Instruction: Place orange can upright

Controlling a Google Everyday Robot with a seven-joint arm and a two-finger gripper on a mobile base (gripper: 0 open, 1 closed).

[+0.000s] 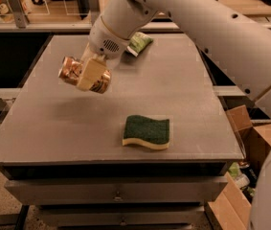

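The orange can is shiny orange-brown and lies sideways, tilted, in the air above the left part of the grey table. My gripper is shut on the can around its middle, its cream-coloured fingers covering the can's centre. The can's silver end points left. The white arm comes down from the upper right.
A green-and-yellow sponge lies near the table's front edge. A green snack bag lies at the back, partly behind my wrist. Cardboard boxes stand on the floor to the right. A shelf with items runs behind the table.
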